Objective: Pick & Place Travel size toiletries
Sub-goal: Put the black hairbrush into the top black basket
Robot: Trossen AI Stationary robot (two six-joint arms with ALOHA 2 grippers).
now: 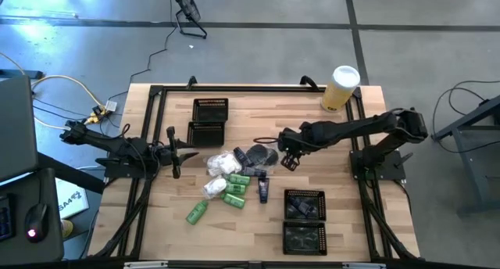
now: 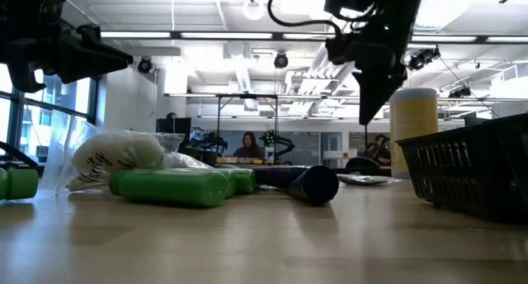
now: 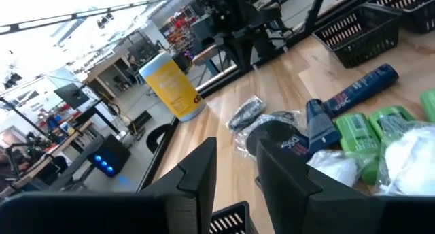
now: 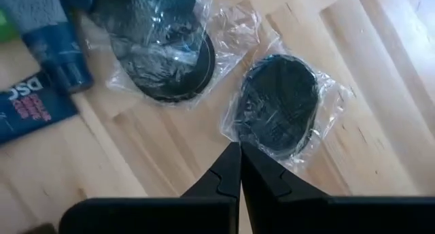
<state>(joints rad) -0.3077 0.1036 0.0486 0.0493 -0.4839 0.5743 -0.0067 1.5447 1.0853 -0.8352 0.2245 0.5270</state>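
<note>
Mid-desk lies a heap of travel toiletries: glossy bright green plastic bottles, white crinkly packets, dark blue tubes and round dark flat cases in clear wrap. The right gripper hangs over those cases, jaws clenched and empty. The left gripper, near the desk's left edge, has jaws slightly parted around nothing.

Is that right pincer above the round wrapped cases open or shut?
Shut: the right pincer has its two dark fingertips pressed together, holding nothing, just above a wrapped round case.
</note>
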